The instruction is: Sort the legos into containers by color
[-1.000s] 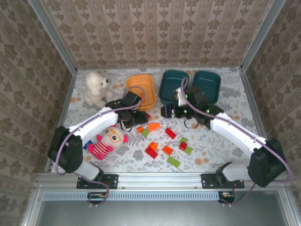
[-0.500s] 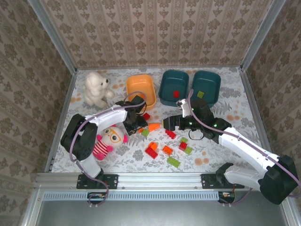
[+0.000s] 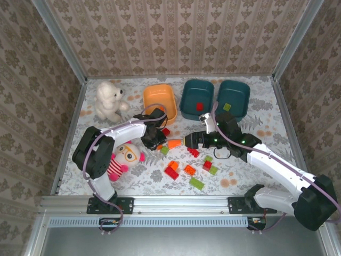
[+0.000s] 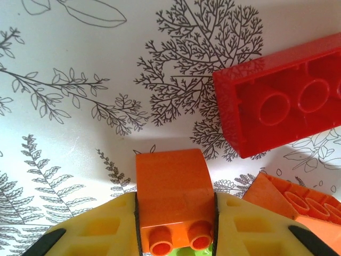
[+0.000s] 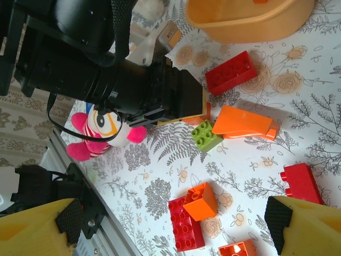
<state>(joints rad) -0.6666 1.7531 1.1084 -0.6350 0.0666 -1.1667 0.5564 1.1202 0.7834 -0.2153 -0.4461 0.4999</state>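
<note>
Grasp check: the left end effector (image 4: 176,226) is still closing. Its jaws, half spread a second ago, now close on a small orange brick (image 4: 173,184). The brick sits on the table (image 4: 74,106) left of the middle, on the near side of the orange tub (image 3: 160,98). A red brick (image 4: 282,96) lies beside it, clear of the grip. The right end effector (image 3: 191,140), jaws spread and empty, still hangs in front of the teal tubs (image 3: 189,96). I judge the grasp nearly made; the lift into the orange tub comes next.
</note>
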